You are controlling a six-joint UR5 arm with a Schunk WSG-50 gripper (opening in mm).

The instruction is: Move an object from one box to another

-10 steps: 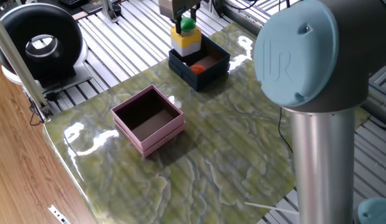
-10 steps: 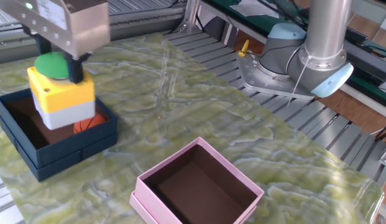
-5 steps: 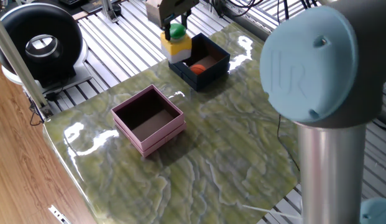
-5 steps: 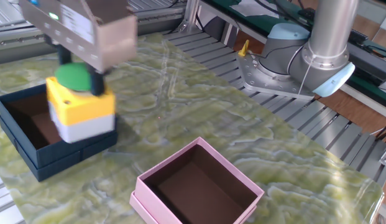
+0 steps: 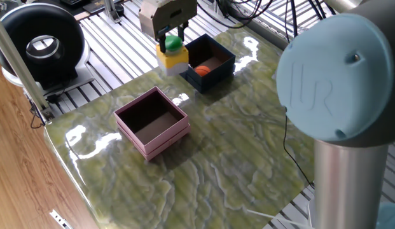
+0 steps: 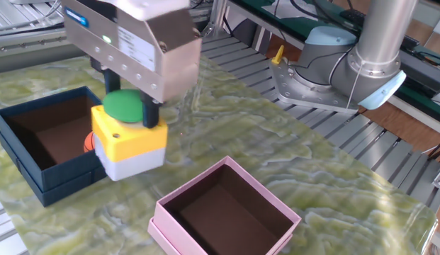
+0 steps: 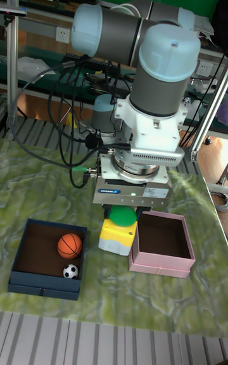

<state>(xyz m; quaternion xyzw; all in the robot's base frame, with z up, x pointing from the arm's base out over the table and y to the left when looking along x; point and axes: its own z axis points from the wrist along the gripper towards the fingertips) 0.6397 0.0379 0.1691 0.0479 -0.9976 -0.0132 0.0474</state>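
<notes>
The gripper [image 6: 124,113] is clamping a green-topped yellow button block [image 6: 129,142], holding it above the table [image 6: 290,163] between the navy box [image 6: 35,159] and the pink box [image 6: 227,212]. An orange ball [image 7: 69,245] and a small soccer ball [image 7: 70,271] are lying in the navy box, soccer ball at 6 o'clock from the orange one.

Bright, even overhead light falls across the green marbled table [image 5: 203,159], leaving white glare patches near its left edge and far corner. Shadows stay short and soft under the pink box [image 5: 151,122]. The near robot arm [image 5: 340,108] looms large and slightly soft; the other views are sharp.
</notes>
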